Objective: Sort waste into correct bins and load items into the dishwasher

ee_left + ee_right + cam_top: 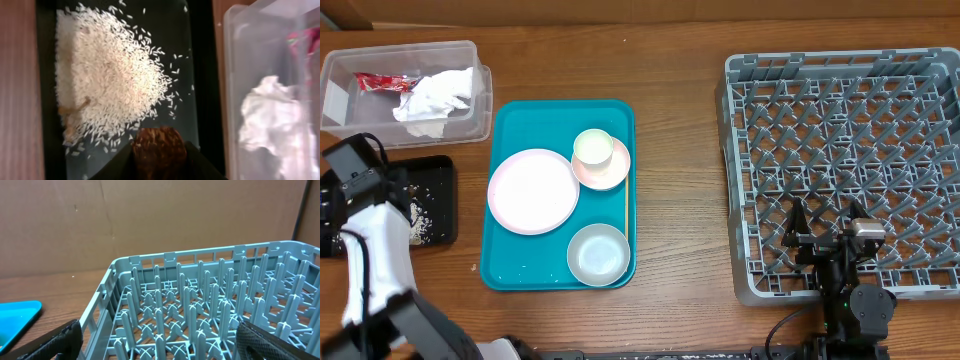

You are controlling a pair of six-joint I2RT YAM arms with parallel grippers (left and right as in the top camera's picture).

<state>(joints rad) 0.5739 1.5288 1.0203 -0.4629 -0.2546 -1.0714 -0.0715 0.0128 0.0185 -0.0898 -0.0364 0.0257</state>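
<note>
My left gripper [159, 162] is opening to let go of the small brown food lump [159, 146] just above the black tray [442, 172], whose floor [182, 100] holds a pile of white rice [105, 75]. The clear tub [470, 52] beside it holds white tissues [435, 95] and the red wrapper [385, 82]; both also show in the left wrist view, the tissues [270, 120] and the wrapper [302, 39]. The large plate [532, 190], the saucer [615, 172] with the cup [592, 147] on it, and the bowl [597, 253] sit on the teal tray. My right gripper [826, 228] is open and empty over the grey dish rack [840, 120].
The teal serving tray [560, 112] lies in the middle of the table. The rack's upright pegs [200, 300] fill the right wrist view, with the gripper [165, 347] over its front edge. A small tan scrap [75, 107] lies in the rice.
</note>
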